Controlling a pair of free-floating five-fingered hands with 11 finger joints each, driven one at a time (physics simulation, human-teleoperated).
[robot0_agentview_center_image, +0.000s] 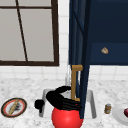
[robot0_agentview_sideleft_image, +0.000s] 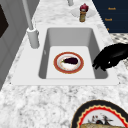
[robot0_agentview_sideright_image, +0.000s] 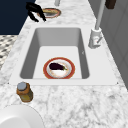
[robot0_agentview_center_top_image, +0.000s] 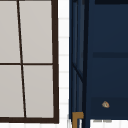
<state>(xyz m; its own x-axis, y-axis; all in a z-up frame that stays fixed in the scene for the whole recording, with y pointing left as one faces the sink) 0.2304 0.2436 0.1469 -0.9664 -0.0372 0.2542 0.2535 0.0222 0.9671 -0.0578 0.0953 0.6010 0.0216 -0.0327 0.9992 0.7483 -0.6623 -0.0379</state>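
- Right hand (robot0_agentview_sideleft_image: 110, 58): matte black, above the sink's (robot0_agentview_sideleft_image: 67, 81) front rim. Its fingers are loosely bent and grasp nothing, likely just parked.
- Left hand (robot0_agentview_center_image: 39, 103): at the sink's left end, fingers slack and empty.
- Red-rimmed plate (robot0_agentview_sideleft_image: 56, 62): round and glossy, flat on the sink floor so it sits steady. It carries a smooth dark aubergine (robot0_agentview_sideleft_image: 70, 60).
- Patterned plate (robot0_agentview_center_image: 5, 108): on speckled marble left of the sink.
- Brass handle (robot0_agentview_center_image: 74, 82): on a navy door above the sink.

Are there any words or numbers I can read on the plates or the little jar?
None can be read.
The jar on the counter bears no legible label.
The plate in the sink has a plain red rim, no letters.
The plate left of the sink carries a blurred pattern, no readable words.
The cabinet door shows no lettering.
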